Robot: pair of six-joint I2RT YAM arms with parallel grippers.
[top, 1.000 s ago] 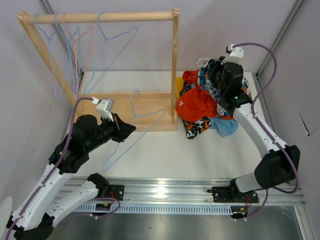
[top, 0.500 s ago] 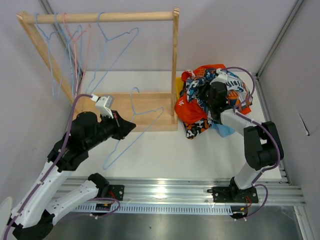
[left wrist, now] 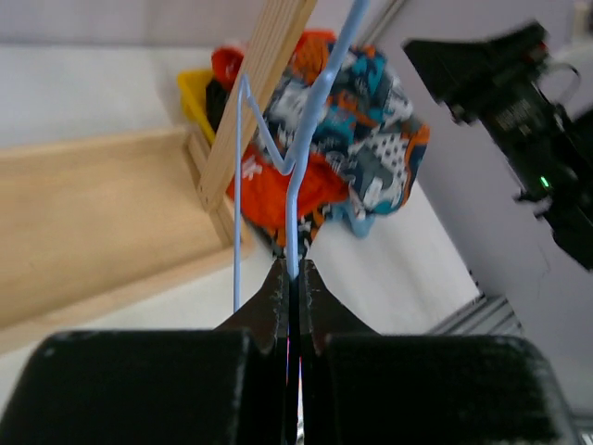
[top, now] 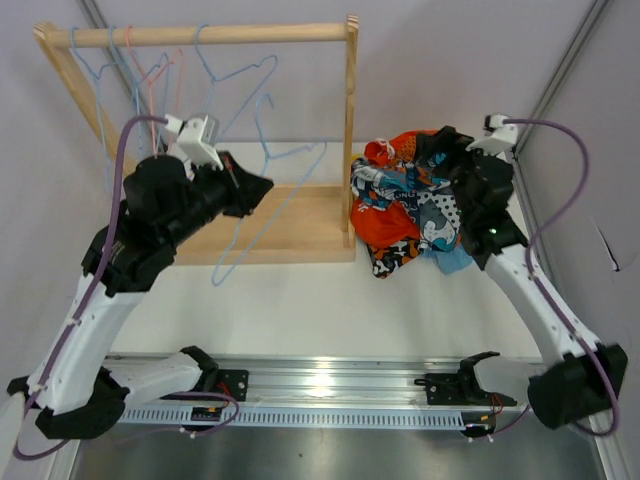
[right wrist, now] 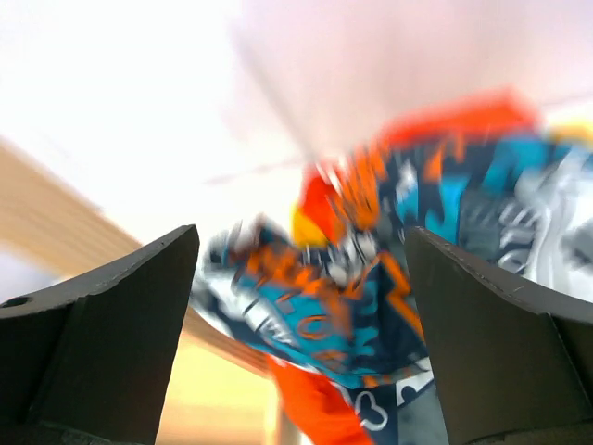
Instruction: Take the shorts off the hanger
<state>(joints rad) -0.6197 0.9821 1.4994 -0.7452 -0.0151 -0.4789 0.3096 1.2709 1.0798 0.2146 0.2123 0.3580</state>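
No word, number or brand reads clearly anywhere; the red-orange shorts (top: 385, 222), in the heap at the far right of the counter (top: 330, 290), bear a small white mark (left wrist: 248, 168), too small to make out; the patterned shorts (top: 432, 200) show letter-like shapes in the right wrist view, blurred beyond reading.

White table (top: 320, 300) with shorts (top: 385, 215), wooden rack (top: 310, 228)
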